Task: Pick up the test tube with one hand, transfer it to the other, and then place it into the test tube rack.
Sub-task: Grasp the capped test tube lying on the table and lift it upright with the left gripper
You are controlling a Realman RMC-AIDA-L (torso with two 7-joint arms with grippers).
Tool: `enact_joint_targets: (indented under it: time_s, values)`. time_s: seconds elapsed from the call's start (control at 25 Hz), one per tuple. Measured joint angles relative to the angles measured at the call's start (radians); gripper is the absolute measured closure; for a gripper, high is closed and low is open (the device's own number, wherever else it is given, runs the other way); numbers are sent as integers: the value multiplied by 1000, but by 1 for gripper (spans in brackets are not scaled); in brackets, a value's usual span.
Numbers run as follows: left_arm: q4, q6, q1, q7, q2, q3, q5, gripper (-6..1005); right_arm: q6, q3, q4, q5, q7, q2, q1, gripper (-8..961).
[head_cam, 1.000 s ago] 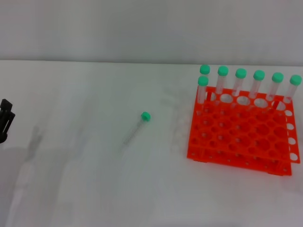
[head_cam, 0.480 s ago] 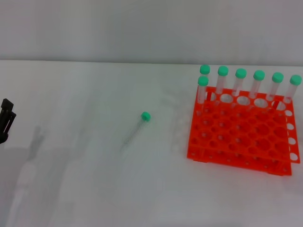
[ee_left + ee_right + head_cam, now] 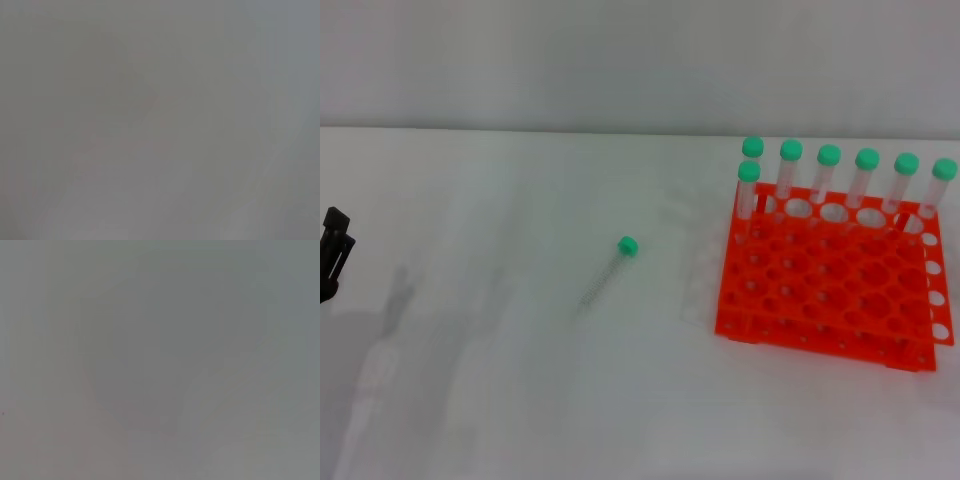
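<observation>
Tube lies flat on the white worktop, center of the frame, green cap toward upper right, clear body slanting to lower left. Nothing touches it. Rack sits at right, well apart from the tube, with 7 capped tubes standing along its far rows; most holes are open.

Left tool is only a black sliver at the far left edge, well apart from the tube; cannot tell if its fingers are spread or pressed together. Right tool is not in view. Both wrist views show only flat grey, nothing usable.

Judged stage: pickup not started.

Risks:
- The tube is round and clear, so a pinch landing off-center would likely roll it away across the worktop.
- The body is faint against the white surface, so a grasp aimed by sight could hit the cap only and tip it.
- The handover could drop it if the 2nd tool closes on too little of the tube.
- At the rack, the standing tubes crowd the far rows; a tilted insert could knock them.

No brands, labels or writing readable.
</observation>
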Motion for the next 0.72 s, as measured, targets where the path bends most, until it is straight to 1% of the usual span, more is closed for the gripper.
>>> enact_joint_targets:
  time_s: [0.12, 0.2, 0.28, 0.4, 0.44, 0.52, 0.56, 0.6, 0.68, 0.72]
  values:
    - [3, -6, -6, -44, 2, 0, 1, 123, 0, 0, 0, 0, 0, 0, 0, 112]
    - [15, -27, -18, -110, 10, 1, 22, 123, 0, 0, 0, 0, 0, 0, 0, 112]
    - [53, -75, -32, -189, 27, 4, 75, 123, 0, 0, 0, 0, 0, 0, 0, 112]
    - [179, -190, -33, -340, 58, 19, 205, 124, 0, 0, 0, 0, 0, 0, 0, 112]
    - [220, -220, -31, -393, 69, 26, 250, 124, 0, 0, 0, 0, 1, 0, 1, 112]
    - [314, -274, -29, -526, 101, 36, 359, 124, 0, 0, 0, -2, 1, 0, 2, 112]
    - [338, -285, -29, -575, 111, 36, 400, 124, 0, -1, 0, -4, 1, 0, 2, 112]
    - [392, -304, -33, -674, 134, 37, 486, 124, 0, -1, 0, -6, 2, 0, 3, 112]
    - [469, -321, -41, -818, 168, 38, 617, 124, 0, -3, 0, -7, 2, 0, 3, 112]
    - [526, -329, -48, -923, 189, 38, 708, 124, 1, -4, 0, -7, 2, 0, 3, 112]
